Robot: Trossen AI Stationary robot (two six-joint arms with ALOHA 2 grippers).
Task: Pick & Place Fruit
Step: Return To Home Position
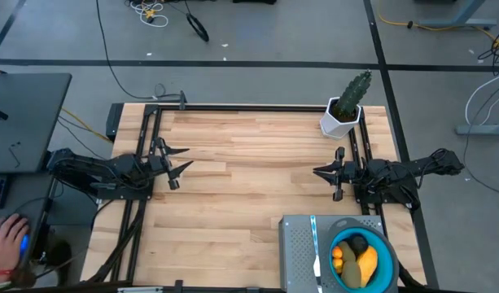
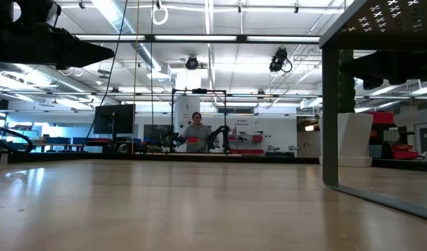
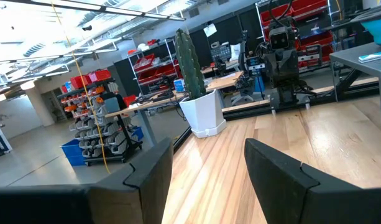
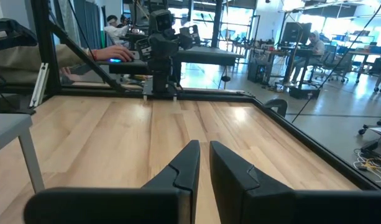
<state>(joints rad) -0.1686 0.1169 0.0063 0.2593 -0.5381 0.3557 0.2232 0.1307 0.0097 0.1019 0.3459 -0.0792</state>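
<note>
- Table: light wooden planks.
- Far right corner: cactus pot, upright, directly on the wood.
- Near right corner: grey perforated shelf.
- On the shelf: knife, and beside it a blue bowl holding fruit.

The left claw is half open over the wooden table, facing the potted cactus.
</note>
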